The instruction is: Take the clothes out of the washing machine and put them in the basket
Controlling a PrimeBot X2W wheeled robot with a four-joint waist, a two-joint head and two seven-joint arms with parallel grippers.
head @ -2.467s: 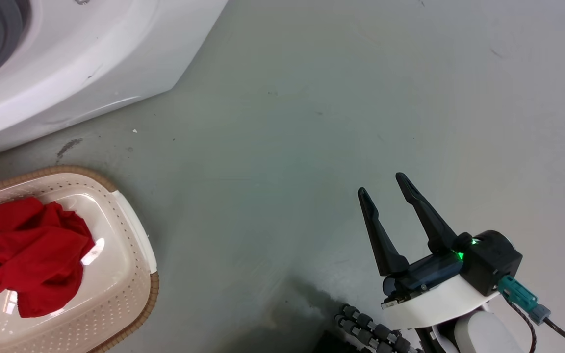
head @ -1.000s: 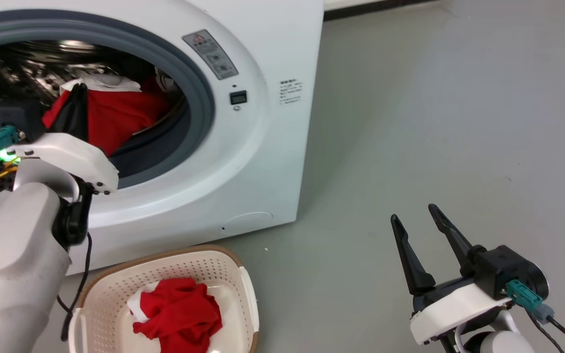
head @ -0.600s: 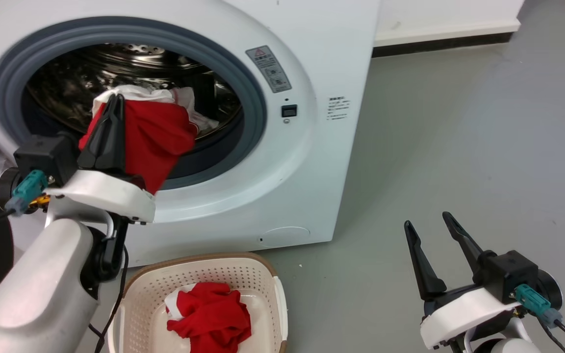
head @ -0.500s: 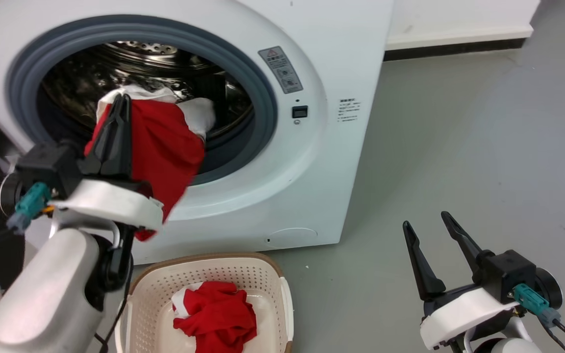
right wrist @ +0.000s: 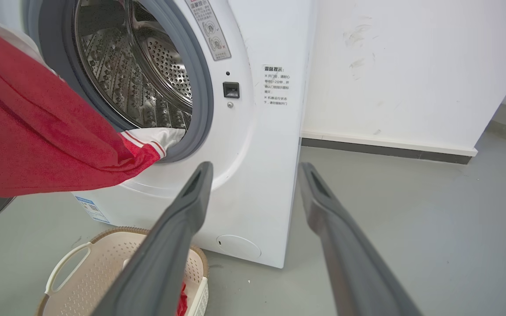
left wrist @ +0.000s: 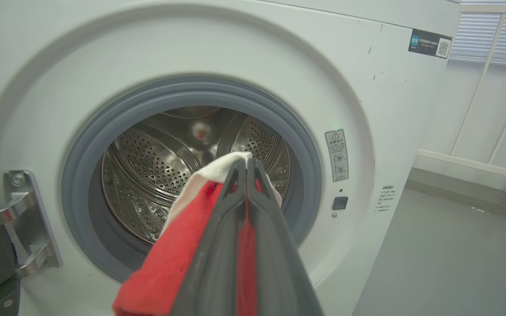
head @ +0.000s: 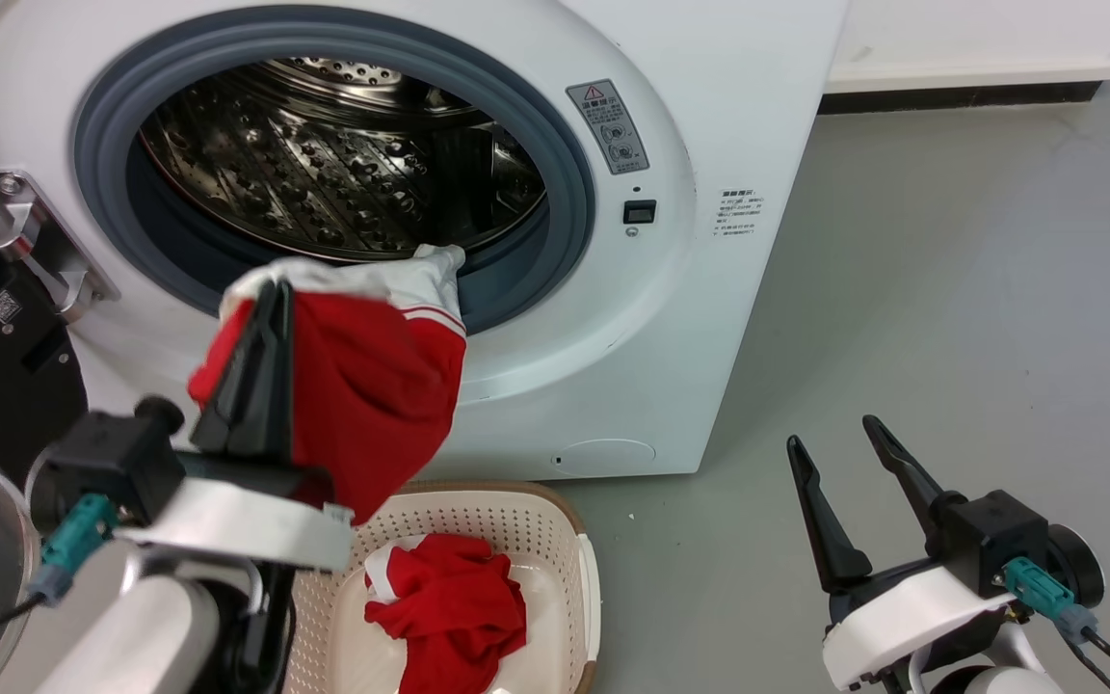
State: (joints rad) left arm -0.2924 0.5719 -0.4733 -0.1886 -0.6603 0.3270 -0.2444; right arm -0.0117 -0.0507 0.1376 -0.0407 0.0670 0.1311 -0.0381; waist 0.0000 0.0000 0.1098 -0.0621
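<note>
The clothes [head: 372,386] are two red pieces, and each is at a different stage. The red garment [head: 454,607] with a white part already lies crumpled in the basket [head: 516,498], which sits on the floor [head: 902,289] just in front of the washing machine [head: 709,289], below its porthole. The striped garment [head: 391,318] is nearly out. The left gripper [head: 277,287] is clenched on a fold of it, fingers pressed together with red cloth between them, and holds it in front of the opening and above the far end of the basket. Most of the fabric hangs free below the fingers in a loose red drape. A white panel with thin red-and-white stripes stretches back, and its tip touches the grey door seal [head: 565,193]. No other fabric shows in the visible part of the drum [head: 324,164]; its lowest part is hidden behind the rim.

By my reading, what is left is to draw that trailing end clear of the seal, bring the garment over the basket and let go. The cloth looks soft and limp, likely to sag and drag.

The right gripper [head: 831,432] hangs off to the side over bare floor, fingers spread apart, grasping nothing.
</note>
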